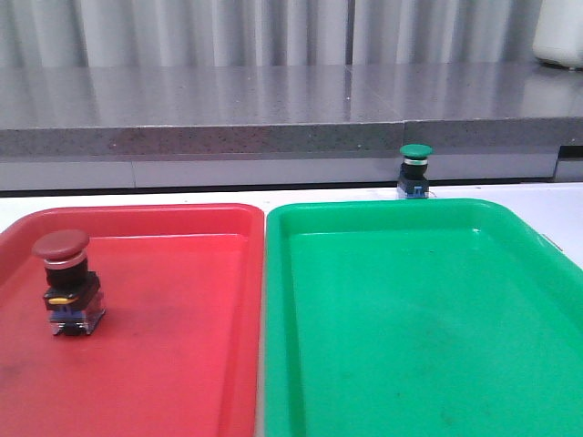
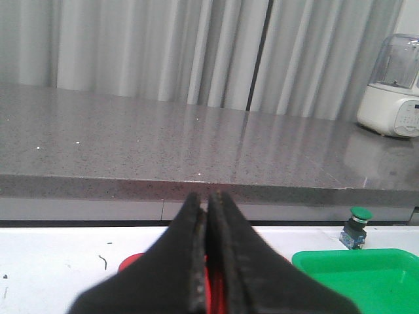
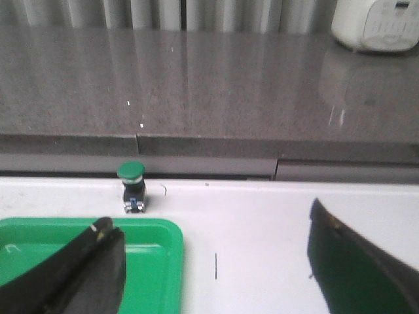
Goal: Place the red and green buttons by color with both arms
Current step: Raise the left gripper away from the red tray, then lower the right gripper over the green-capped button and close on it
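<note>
Two buttons are seen: one red button [image 1: 66, 282] in the red tray [image 1: 182, 364], one green button [image 3: 131, 186] beyond the right gripper [image 3: 216, 261], jaws apart. The left gripper [image 2: 208, 261] jaws are pressed together.

The white tabletop [image 1: 182, 196] carries a red tray [image 1: 182, 364] and a green tray [image 1: 428, 319] side by side, their long edges nearly touching. The green button [image 1: 416, 170] stands upright directly on the tabletop, just behind the green tray's far rim. Small dark marks speckle the white surface.
</note>
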You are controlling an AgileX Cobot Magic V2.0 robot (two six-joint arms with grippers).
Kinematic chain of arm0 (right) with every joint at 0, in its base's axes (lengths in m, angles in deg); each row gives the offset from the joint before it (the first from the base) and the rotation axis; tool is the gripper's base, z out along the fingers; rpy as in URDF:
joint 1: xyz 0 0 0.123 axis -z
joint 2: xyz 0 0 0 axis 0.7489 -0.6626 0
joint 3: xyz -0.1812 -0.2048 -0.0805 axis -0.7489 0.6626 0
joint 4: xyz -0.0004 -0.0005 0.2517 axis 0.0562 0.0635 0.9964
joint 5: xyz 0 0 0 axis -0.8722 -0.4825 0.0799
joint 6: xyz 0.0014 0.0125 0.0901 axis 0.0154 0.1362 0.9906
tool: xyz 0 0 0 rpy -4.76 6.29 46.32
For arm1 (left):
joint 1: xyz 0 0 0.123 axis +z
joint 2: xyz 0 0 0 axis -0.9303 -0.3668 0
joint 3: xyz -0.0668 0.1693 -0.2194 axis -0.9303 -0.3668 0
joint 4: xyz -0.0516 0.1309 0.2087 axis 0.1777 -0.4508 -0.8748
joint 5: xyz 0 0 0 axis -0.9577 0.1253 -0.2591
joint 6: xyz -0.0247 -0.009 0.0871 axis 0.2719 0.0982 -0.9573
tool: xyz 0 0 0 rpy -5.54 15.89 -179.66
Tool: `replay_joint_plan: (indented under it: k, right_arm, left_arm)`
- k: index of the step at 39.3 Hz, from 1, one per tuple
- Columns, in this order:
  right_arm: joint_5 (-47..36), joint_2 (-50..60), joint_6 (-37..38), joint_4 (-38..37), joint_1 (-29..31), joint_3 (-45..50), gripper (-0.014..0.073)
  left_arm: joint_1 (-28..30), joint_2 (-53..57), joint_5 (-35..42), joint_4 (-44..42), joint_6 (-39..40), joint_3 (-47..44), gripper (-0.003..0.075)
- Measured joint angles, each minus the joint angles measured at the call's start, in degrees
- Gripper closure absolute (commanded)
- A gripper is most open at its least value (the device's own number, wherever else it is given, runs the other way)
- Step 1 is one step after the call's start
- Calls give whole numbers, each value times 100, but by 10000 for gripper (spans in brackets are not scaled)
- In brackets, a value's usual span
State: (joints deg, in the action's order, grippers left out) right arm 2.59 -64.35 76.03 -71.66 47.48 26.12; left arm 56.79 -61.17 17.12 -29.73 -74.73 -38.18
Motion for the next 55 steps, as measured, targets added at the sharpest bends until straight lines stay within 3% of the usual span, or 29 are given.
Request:
replay_joint_plan:
  k: [9, 26, 34, 51, 55]
  right_arm:
    - [-16, -2546, 0, 0, -30, -1227, 5]
    - [1603, -6241, 13, 10, -953, -4573, 13]
    - [2140, -7135, 215, 7, -1054, -5647, 111]
    - [2414, -8188, 240, 49, -1054, -6898, 116]
    - [2492, -8295, 240, 63, -1054, -7019, 172]
  left_arm:
    - [0, 0, 0, 0, 0, 0, 740]
    - [0, 0, 0, 0, 0, 0, 740]
    - [0, 0, 0, 0, 0, 0, 740]
    - [0, 0, 0, 0, 0, 0, 740]
    - [0, 0, 0, 0, 0, 0, 740]
